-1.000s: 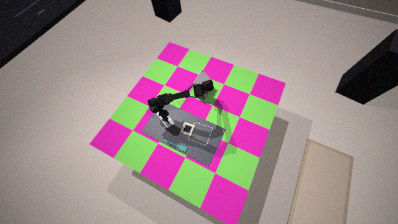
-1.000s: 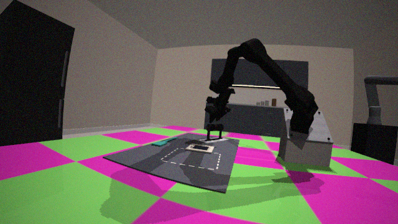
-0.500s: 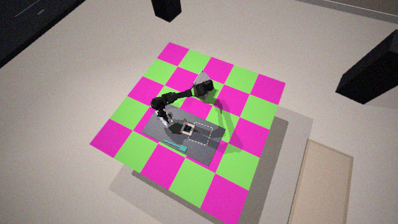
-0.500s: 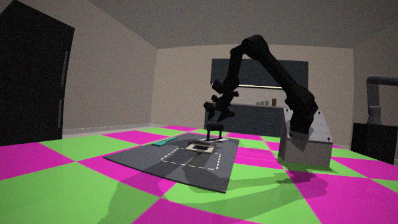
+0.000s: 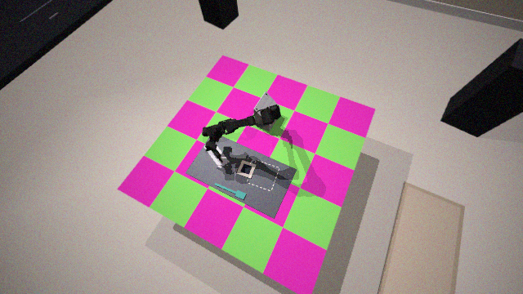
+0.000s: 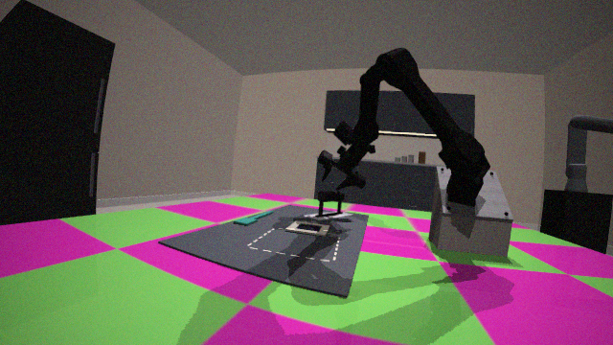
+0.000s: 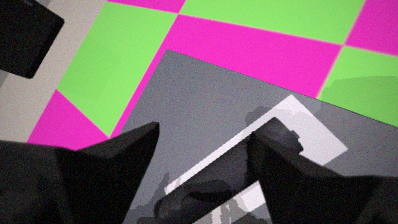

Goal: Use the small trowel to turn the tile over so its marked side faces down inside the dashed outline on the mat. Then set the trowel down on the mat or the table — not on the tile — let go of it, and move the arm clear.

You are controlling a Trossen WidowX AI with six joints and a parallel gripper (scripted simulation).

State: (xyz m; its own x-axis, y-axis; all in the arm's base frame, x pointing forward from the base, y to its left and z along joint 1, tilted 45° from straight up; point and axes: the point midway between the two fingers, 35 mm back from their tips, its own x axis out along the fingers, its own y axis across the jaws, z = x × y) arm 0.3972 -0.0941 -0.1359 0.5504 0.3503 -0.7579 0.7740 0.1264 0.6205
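Note:
The tile [image 5: 246,169] [image 6: 307,227] lies flat on the mat [image 5: 261,204] [image 6: 215,244] [image 7: 175,90], a pale square with its dark mark facing up. It overlaps the near-arm end of the dashed outline [image 6: 333,261]. A trowel with a pale blade and raised black bar handle [image 6: 330,195] rests on the mat beside the tile; its blade shows in the wrist view [image 7: 320,135]. My gripper [image 5: 210,148] [image 6: 340,181] [image 7: 204,133] is open and empty, tilted above that handle, and the right finger hides part of it in the wrist view.
A teal tool [image 5: 240,194] [image 6: 246,221] with a long thin handle and small flat blade lies along the mat's edge, away from the arm's base. The base stands on a grey block [image 6: 469,235] beside the mat. Arm shadows cross the tile and mat.

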